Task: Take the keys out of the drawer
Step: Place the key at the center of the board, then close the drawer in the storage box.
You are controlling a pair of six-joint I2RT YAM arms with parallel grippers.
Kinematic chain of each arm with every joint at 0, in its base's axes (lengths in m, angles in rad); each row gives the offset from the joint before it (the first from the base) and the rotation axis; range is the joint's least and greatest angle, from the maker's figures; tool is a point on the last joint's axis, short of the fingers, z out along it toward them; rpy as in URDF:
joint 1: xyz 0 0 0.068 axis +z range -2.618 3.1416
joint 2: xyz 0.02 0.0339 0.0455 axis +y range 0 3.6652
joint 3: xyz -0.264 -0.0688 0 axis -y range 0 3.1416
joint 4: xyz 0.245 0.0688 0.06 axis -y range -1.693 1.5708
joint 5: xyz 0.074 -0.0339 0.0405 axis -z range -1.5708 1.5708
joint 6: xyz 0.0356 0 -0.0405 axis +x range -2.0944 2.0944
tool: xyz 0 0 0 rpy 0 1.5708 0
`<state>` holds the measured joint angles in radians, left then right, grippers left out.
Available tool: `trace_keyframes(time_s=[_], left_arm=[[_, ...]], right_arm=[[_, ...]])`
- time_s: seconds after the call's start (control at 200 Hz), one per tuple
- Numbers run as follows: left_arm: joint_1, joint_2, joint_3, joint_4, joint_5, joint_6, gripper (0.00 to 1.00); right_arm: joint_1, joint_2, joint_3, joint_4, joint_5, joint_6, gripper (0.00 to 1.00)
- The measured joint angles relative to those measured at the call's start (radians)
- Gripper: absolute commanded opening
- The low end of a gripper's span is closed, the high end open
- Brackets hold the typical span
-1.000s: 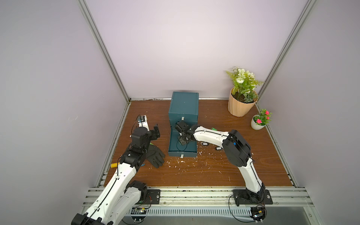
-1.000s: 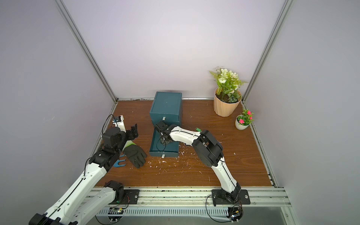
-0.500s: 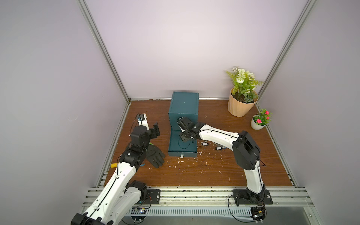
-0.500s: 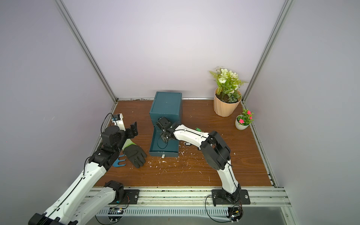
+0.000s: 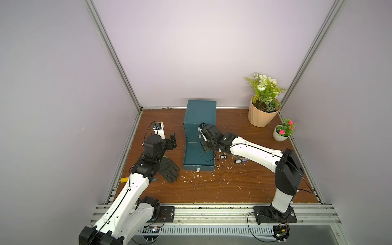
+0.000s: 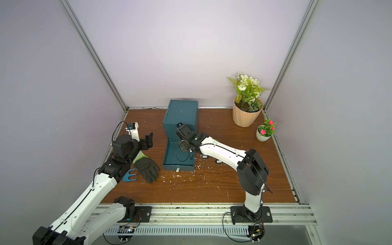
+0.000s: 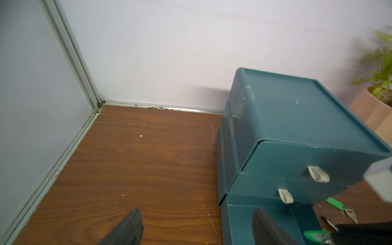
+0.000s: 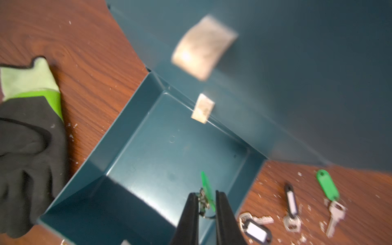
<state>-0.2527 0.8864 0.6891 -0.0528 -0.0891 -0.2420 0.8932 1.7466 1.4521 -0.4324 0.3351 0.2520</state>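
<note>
Three pale walls box in a wood-grain tabletop [image 5: 212,186] littered with white flecks. At the left a black glove [image 5: 168,169] lies by the left jaws, which stand wide and empty above the wood. In the middle, a teal drawer unit [image 5: 200,114] has its bottom drawer [image 8: 165,152] pulled out. Over that drawer the right jaws are narrowed on a green-tagged key [image 8: 206,187], its tag poking past the tips. Just right of the drawer, several more keys [image 8: 291,201] lie on the tabletop. Two potted plants [image 5: 263,101] stand in the far right corner.
</note>
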Motion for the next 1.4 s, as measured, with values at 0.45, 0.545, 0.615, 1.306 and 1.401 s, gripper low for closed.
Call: trace_keyframes(time_s=[0.45, 0.545, 0.615, 1.306, 1.401], left_arm=[[-0.008, -0.009, -0.032, -0.049, 0.294, 0.116, 0.63], [-0.042, -0.017, -0.042, -0.086, 0.315, 0.113, 0.6], [-0.077, -0.035, -0.057, -0.099, 0.326, 0.088, 0.56], [-0.364, -0.135, -0.35, 0.082, 0.288, -0.357, 0.0], [-0.417, -0.105, -0.364, 0.113, 0.268, -0.362, 0.0]], right_arm=[[-0.219, -0.195, -0.28, -0.029, 0.041, 0.082, 0.27], [-0.235, -0.164, -0.22, -0.057, 0.034, 0.085, 0.28], [-0.233, -0.121, -0.115, -0.077, 0.025, 0.085, 0.28], [-0.275, 0.492, 1.005, -0.194, -0.1, 0.183, 0.24], [-0.29, 0.549, 1.015, -0.245, -0.132, 0.199, 0.23]])
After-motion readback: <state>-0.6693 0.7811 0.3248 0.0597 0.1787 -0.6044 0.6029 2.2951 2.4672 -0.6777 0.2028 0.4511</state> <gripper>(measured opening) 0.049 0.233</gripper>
